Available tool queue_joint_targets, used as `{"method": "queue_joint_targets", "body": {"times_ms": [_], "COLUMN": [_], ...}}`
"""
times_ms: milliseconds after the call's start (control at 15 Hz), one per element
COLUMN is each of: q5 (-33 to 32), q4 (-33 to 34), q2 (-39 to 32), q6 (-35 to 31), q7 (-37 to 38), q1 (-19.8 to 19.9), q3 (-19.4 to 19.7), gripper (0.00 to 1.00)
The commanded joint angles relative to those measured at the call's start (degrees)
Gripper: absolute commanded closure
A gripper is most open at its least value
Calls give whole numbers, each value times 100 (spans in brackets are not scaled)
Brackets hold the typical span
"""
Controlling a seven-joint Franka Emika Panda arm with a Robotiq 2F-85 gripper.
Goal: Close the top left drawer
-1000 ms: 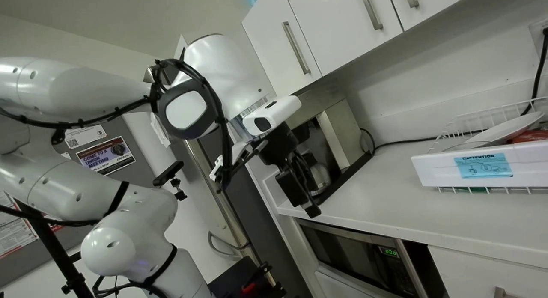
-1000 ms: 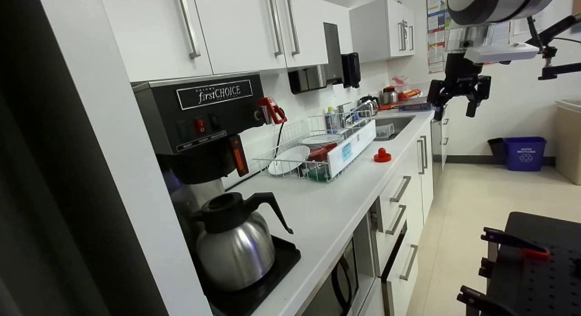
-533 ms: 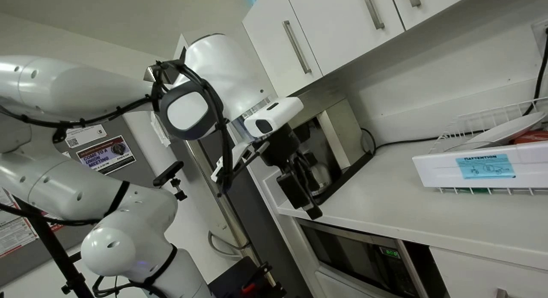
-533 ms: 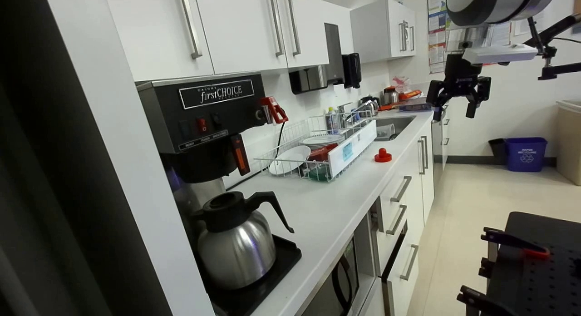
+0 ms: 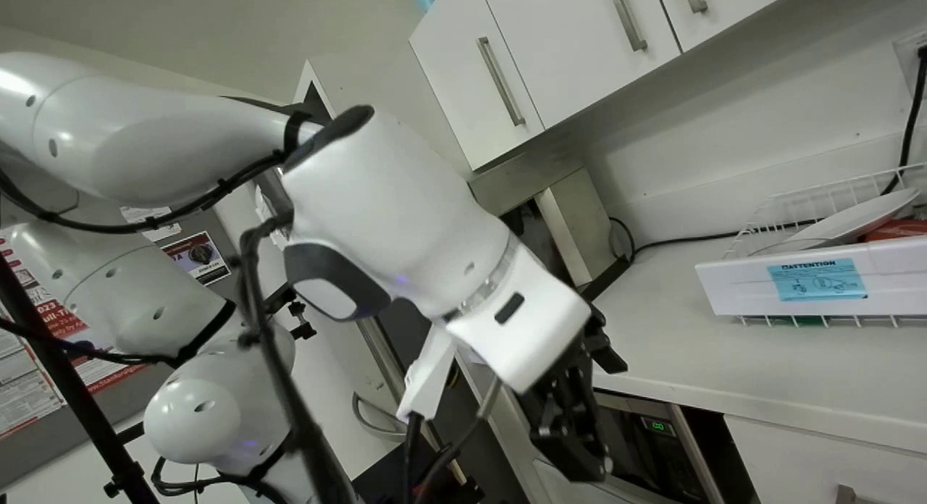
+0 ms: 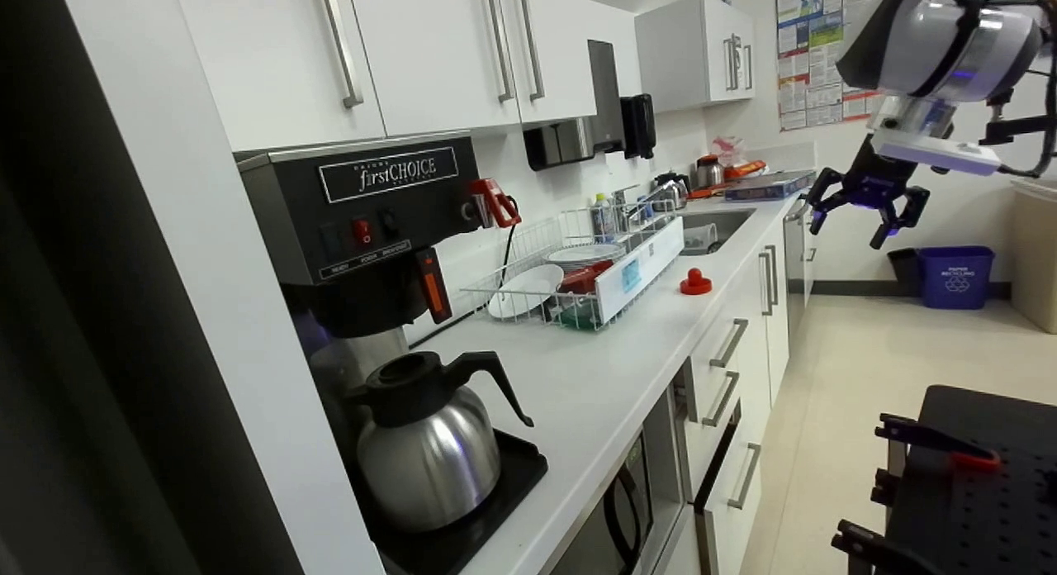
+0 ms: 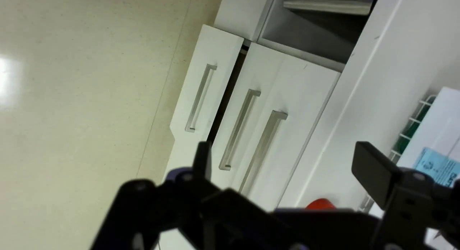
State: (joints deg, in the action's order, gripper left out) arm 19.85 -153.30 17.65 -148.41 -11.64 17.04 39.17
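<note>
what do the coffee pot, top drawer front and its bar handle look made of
Coffee pot: probably stainless steel with a soft sheen, going by the silvery curve and bright highlights; its black lid, showing little shine, may be plastic.
Top drawer front: smooth white, perhaps laminate or painted board; no grain shows.
Bar handle: likely brushed metal, being dull silvery grey.

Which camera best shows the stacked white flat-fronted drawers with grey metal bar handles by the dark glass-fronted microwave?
The wrist view: three drawers face it broadly, though black fingers hide part. Both exterior views give less: steeply slanted fronts, or just an upper corner and handle's tip.
</note>
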Motion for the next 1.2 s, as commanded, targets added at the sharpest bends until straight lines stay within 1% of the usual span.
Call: {"method": "queue_joint_targets", "body": {"times_ms": [0,133,200,267,333,400,467,733,800,933,1000,1133], "q5": [1614,2586,3081,3570,2906,3218,3347,3428,3750,4496,4888,5816], "q4": [408,584,655,741,454,511,559,646,693,838,893,1031], "q2": [-688,-1128,-1352,-1683,-1036,-1226,-1376,-1586,-1698,-2027,-2206,-2734], "q6": [-20,103,162,359,62,144,177,183,125,453,612,1092], "q7": [-1002,-1555,-1803,-1997,-1766,-1946,-1980,-1977,-2204,-2349,-2485,-2996], "q1": [-1057,-1544,-1735,-1891,-1562,-1688,-1745,-1846,-1905,-1941,-1928,-1787], "q3": [1424,2191,2476,2657,2349,2529,2594,2598,2587,2635,2639,2561], "gripper": [0,0,0,0,0,0,0,0,0,0,0,0]}}
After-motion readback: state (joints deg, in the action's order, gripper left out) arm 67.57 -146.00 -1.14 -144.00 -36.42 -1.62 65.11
